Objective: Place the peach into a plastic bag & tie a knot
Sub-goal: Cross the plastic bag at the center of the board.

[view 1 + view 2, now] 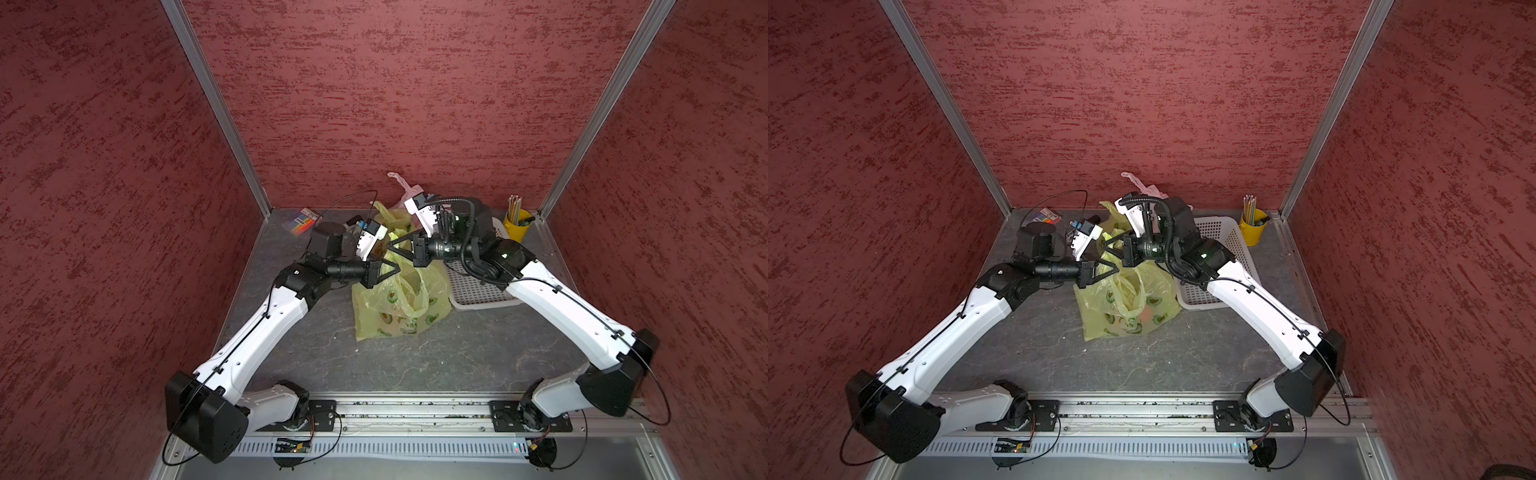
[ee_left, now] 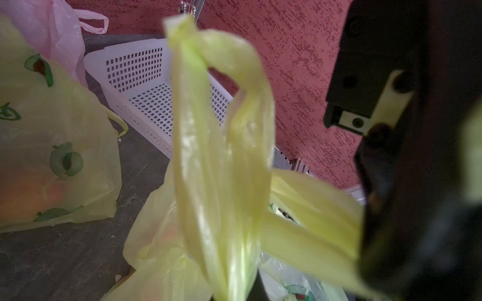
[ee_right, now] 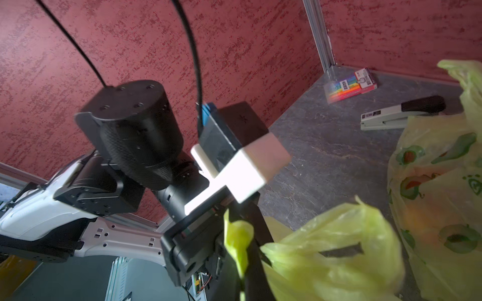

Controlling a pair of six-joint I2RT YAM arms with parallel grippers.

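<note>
Grey table (image 1: 415,353) | yellow bag (image 1: 399,307): probably peach (image 1: 1147,316) inside | cup (image 1: 517,226): pencils (image 1: 514,205) | left gripper (image 1: 397,268), right gripper (image 1: 390,247) pinch its handles (image 2: 221,130)

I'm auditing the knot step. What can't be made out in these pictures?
- Orange peach: only a blur through the translucent yellow-green plastic bag, in a top view.
- Knot state: in both top views the left end effector and right end effector mostly cover the bag's handles.
- Pencils in the yellow cup: too small to count.
</note>
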